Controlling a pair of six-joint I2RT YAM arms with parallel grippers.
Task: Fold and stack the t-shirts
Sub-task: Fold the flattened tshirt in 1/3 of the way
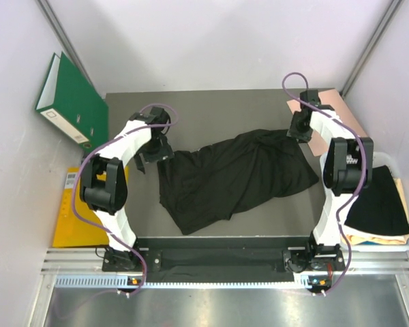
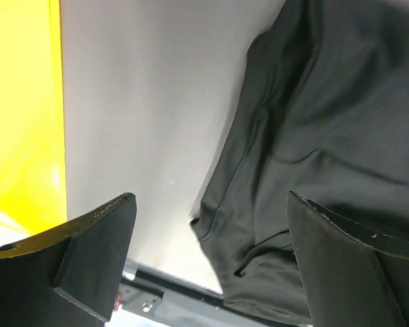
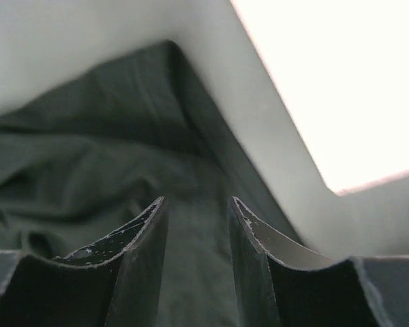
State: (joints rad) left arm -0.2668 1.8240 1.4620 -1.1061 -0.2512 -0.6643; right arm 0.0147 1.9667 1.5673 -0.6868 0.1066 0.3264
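Observation:
A black t-shirt (image 1: pixel 235 176) lies crumpled and spread across the middle of the dark table. My left gripper (image 1: pixel 153 153) hovers over its left edge, open wide with nothing between the fingers. In the left wrist view the shirt's hem (image 2: pixel 327 122) runs under the right finger (image 2: pixel 341 259), and the gripper (image 2: pixel 211 204) straddles the shirt's edge. My right gripper (image 1: pixel 298 129) is at the shirt's far right corner. Its jaws (image 3: pixel 196 204) stand parted just over the fabric (image 3: pixel 88 150), gripping nothing. A folded black t-shirt (image 1: pixel 378 201) rests on a cream one (image 1: pixel 375 238) at the right.
A green binder (image 1: pixel 71 102) leans on the left wall above a yellow folder (image 1: pixel 75 211). A salmon-pink folder (image 1: pixel 337 116) lies at the table's far right corner, under the right arm. The folded shirts sit in a white bin (image 1: pixel 403 170). A metal rail (image 1: pixel 218 248) runs along the near edge.

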